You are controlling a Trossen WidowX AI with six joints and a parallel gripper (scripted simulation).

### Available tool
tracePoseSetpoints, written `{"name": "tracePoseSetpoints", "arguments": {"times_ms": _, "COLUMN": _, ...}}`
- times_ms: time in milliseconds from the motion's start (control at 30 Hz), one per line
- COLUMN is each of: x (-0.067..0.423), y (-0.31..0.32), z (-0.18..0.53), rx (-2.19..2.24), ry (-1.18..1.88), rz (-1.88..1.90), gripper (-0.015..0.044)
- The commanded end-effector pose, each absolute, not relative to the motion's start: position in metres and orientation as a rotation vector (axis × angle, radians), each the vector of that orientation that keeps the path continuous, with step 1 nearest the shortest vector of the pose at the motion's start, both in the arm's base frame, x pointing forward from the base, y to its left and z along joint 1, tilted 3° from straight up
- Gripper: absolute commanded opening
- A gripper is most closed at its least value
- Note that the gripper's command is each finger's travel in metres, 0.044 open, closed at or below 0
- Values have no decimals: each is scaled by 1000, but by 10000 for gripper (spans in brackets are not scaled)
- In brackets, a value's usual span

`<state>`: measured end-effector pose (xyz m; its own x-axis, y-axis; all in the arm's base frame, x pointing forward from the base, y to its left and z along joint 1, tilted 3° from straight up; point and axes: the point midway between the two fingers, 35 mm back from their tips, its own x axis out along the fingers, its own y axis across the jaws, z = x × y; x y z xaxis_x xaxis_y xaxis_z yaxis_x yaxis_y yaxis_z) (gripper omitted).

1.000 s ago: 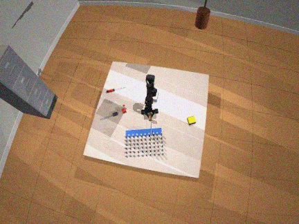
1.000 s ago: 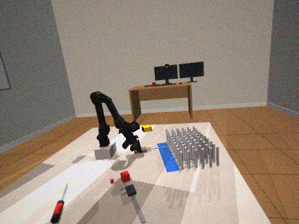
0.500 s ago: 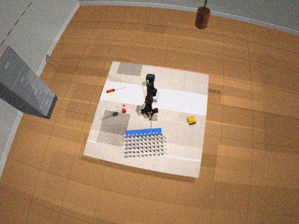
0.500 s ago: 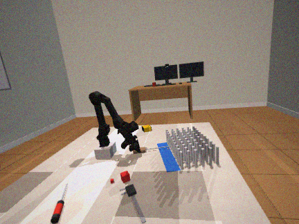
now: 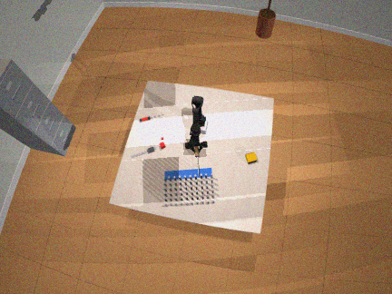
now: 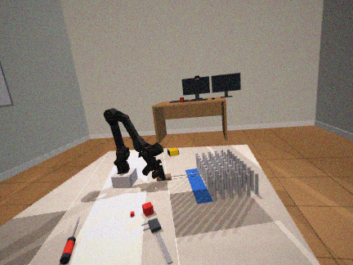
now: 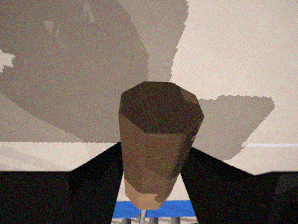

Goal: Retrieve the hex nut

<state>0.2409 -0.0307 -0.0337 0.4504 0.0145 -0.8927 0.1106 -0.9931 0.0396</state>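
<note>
Nut, first: you cannot find it in any view; it is too small or hidden among the spacers (image 5: 190,191). From the top, your hand (image 5: 196,147) sits just short of the blue strip (image 5: 188,173), clamped on the brown handle of the hook tool (image 5: 197,156), whose thin shaft runs over the strip toward the spacer field; its tip is too fine to follow there. The exterior view shows the hand (image 6: 160,175) low over the surface (image 6: 229,241), the tool's wire (image 6: 181,176) reaching to the strip (image 6: 199,186), the spacers (image 6: 225,173) standing upright beyond; the hook end blurs out. At the wrist, the handle (image 7: 159,145) fills the frame between the dark fingers, hiding most of what lies ahead; only a sliver of strip (image 7: 175,209) and a few spacer tops show at the bottom edge.
</note>
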Motion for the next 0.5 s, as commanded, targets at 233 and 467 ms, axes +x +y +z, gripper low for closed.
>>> {"name": "tracePoseSetpoints", "arguments": {"times_ms": 233, "x": 247, "y": -31, "z": -24, "rx": 2607, "ry": 116, "rz": -1570, "gripper": 0}}
{"name": "tracePoseSetpoints", "arguments": {"times_ms": 467, "x": 248, "y": -31, "z": -20, "rx": 2608, "ry": 115, "rz": -1570, "gripper": 0}}
